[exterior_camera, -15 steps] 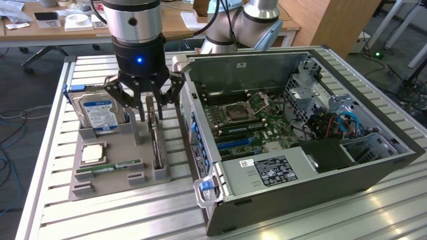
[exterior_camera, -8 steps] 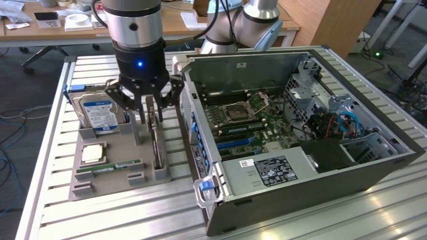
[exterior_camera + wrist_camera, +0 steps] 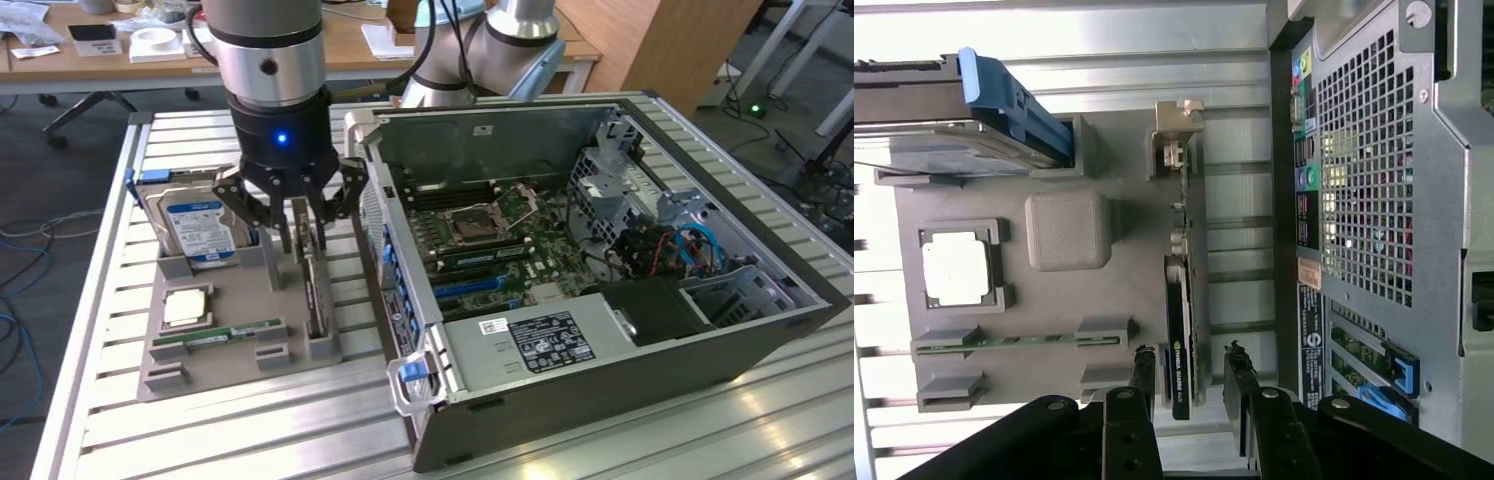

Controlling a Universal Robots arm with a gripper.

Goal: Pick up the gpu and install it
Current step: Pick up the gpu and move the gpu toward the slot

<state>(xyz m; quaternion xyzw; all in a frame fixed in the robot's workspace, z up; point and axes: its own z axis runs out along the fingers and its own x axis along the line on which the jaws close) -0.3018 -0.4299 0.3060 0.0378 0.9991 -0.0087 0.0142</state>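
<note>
The gpu (image 3: 316,290) (image 3: 1181,300) stands on edge in the grey holder tray (image 3: 200,372) (image 3: 1054,300), on the exterior view's left of the open computer case (image 3: 694,330), with the gripper (image 3: 300,260) (image 3: 1189,365) straddling it, its fingers released on either side and a hard drive (image 3: 194,225) further left.

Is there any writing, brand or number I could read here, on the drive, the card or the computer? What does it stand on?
No text here can be read.
hard drive: blue-white label, print too small.
power supply: black-and-white label, print too small.
gpu: small green mark, blurred.
computer case: rear stickers, blurred.
</note>
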